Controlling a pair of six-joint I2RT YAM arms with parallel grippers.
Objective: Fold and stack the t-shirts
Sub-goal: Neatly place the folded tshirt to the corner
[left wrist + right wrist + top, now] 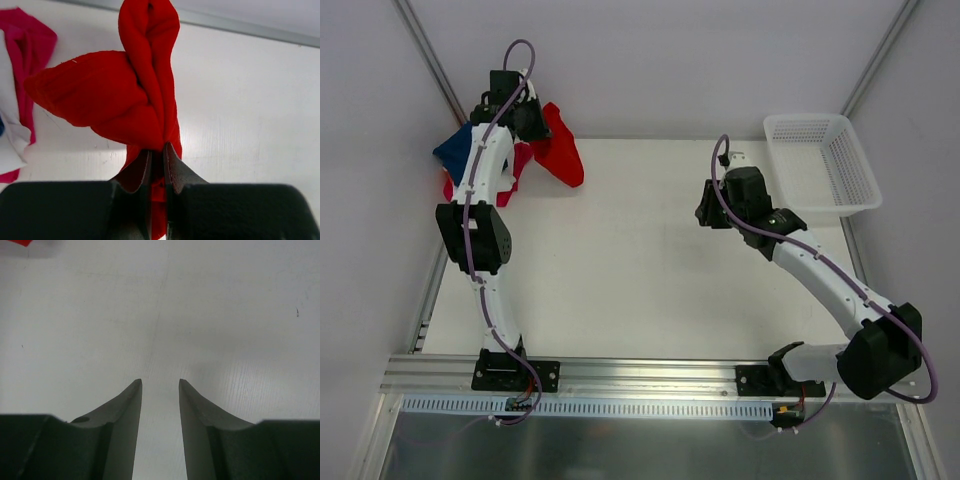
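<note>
Bunching into thick folds, red t-shirt [107, 97] pinched in the left pincer [158, 148].

The scene is lit brightly and evenly from above. Only soft, faint shadows are cast on the table [650, 250]. In both wrist views, the nearest foreground is rendered dark and slightly defocused.

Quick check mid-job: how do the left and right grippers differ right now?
The left gripper is shut on a bunched fold of the red t-shirt; the right gripper stands open and holds nothing. The left gripper is at the far left corner beside the other shirts; the right gripper is over bare table, nearer the white basket. Both are dark two-finger grippers.
</note>
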